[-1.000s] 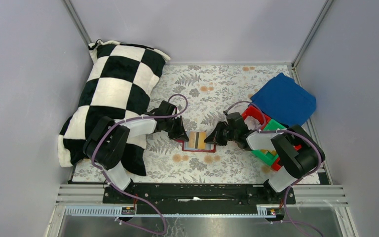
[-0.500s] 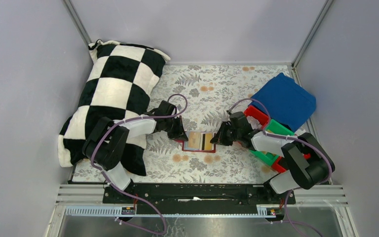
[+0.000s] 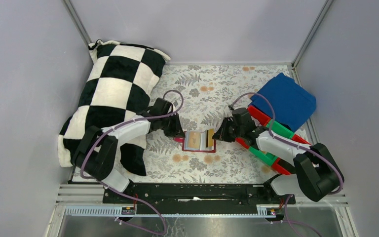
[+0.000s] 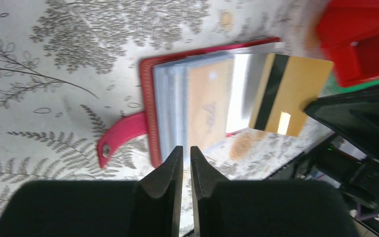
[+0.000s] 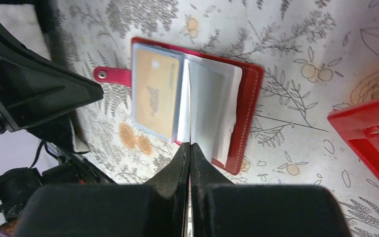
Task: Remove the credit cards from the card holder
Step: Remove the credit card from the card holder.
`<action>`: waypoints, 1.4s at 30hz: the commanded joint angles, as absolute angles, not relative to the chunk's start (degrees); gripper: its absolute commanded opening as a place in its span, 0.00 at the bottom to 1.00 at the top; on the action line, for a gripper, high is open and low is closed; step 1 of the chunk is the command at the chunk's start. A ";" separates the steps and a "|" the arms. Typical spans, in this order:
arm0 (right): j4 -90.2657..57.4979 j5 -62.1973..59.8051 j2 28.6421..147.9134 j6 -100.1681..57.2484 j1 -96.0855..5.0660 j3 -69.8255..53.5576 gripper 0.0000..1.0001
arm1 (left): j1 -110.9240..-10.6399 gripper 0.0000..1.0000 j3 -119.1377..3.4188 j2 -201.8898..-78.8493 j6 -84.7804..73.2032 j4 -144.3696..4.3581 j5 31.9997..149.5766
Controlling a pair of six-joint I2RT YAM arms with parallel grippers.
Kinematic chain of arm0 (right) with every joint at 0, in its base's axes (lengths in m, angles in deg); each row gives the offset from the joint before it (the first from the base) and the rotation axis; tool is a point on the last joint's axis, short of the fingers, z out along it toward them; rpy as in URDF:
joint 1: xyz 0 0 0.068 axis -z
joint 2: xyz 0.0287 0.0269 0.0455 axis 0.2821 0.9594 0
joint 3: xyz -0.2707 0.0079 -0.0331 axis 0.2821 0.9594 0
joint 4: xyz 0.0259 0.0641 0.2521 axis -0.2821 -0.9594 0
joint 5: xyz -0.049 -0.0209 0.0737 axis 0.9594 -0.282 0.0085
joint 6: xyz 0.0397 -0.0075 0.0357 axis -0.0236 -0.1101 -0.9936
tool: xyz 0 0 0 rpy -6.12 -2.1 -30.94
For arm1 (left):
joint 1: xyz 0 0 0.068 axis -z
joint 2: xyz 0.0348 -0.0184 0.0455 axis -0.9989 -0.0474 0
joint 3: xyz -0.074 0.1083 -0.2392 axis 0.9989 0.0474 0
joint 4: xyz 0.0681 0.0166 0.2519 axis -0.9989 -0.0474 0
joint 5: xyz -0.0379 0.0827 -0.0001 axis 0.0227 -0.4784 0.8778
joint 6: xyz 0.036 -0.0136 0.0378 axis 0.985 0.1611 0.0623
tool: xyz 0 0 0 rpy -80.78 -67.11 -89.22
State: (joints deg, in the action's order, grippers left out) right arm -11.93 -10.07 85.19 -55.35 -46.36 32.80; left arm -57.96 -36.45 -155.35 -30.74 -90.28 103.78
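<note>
The holder (image 3: 199, 142) lies open and flat on the floral mat (image 3: 217, 84), midway between the two arms, red border up and its snap tab (image 4: 121, 138) sticking out on the left arm's side. The right gripper (image 5: 189, 148) is over the holder's right edge with its fingers clamped tight on a gold card (image 4: 296, 94) with a black stripe. From its own wrist camera that card (image 5: 189, 108) is just a thin line, edge-on, rising above the clear sleeves (image 5: 209, 98). It hangs tilted over the holder's right half and stays inside that edge; whether its inner end sits in a sleeve cannot be told. A tan card (image 5: 155, 94) lies in a sleeve on the holder's left half. The left gripper (image 4: 186, 153) sits at the holder's left edge, beside the tab. Its fingers are drawn almost together with only a slit between them and nothing seen in it, and whether the tips press on the holder cannot be told. Left of the holder and well apart lies a checkered pillow (image 3: 113, 94). Right of the holder, under the right arm, stand red and green bins (image 3: 271, 133), and beyond them, farther from the holder, is a blue cloth (image 3: 284, 101).
</note>
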 commanded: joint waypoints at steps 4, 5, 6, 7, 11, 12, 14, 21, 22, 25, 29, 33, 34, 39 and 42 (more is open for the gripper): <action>-13.51 -11.55 80.30 -54.03 -46.01 28.01 0.00 | -57.96 0.22 -39.60 -148.45 -28.07 -87.15 111.37; -12.97 -12.24 79.80 -54.42 -46.03 28.03 0.00 | -58.12 0.23 -39.80 -148.15 -27.60 -87.39 112.30; -12.34 -13.21 79.20 -54.79 -46.00 28.01 0.00 | -58.37 0.24 -39.71 -147.59 -27.25 -87.17 113.99; -11.57 -13.91 78.62 -55.30 -46.02 28.10 0.00 | -58.64 0.27 -39.39 -147.07 -27.10 -86.45 115.96; -5.03 -17.57 76.80 -58.94 -45.98 29.14 0.00 | -60.20 0.42 -35.95 -143.93 -29.10 -80.13 123.28; -3.82 -18.07 76.42 -59.75 -45.98 29.32 0.00 | -60.66 0.44 -34.98 -143.29 -30.01 -78.19 124.82; -2.02 -18.89 75.89 -61.29 -46.01 29.32 0.00 | -61.72 0.48 -33.35 -142.58 -31.46 -74.93 128.07; 4.28 -22.78 75.66 -65.42 -46.05 29.44 0.00 | -63.61 0.56 -28.60 -141.28 -40.49 -60.59 134.69; 5.03 -23.25 75.66 -65.84 -46.01 29.61 0.00 | -63.64 0.56 -28.10 -141.18 -41.88 -58.90 135.21; 9.75 -25.37 75.93 -68.30 -46.07 30.72 0.00 | -63.88 0.56 -27.29 -141.23 -44.49 -55.66 136.46; 16.70 -27.25 77.42 -72.00 -46.06 32.22 0.00 | -64.40 0.55 -26.35 -141.43 -47.59 -51.00 137.85; 19.03 -29.05 78.88 -72.94 -46.01 32.25 0.00 | -64.86 0.52 -25.38 -141.22 -50.94 -46.31 138.34; 20.09 -29.51 79.10 -73.41 -46.07 32.39 0.00 | -64.97 0.51 -25.18 -141.36 -51.65 -45.30 138.38; 24.30 -30.93 80.33 -75.73 -46.05 33.72 0.00 | -65.05 0.40 -24.20 -142.52 -55.33 -40.05 138.61; 25.78 -31.13 80.88 -76.57 -46.08 34.28 0.00 | -65.15 0.22 -24.02 -142.82 -56.42 -38.85 138.49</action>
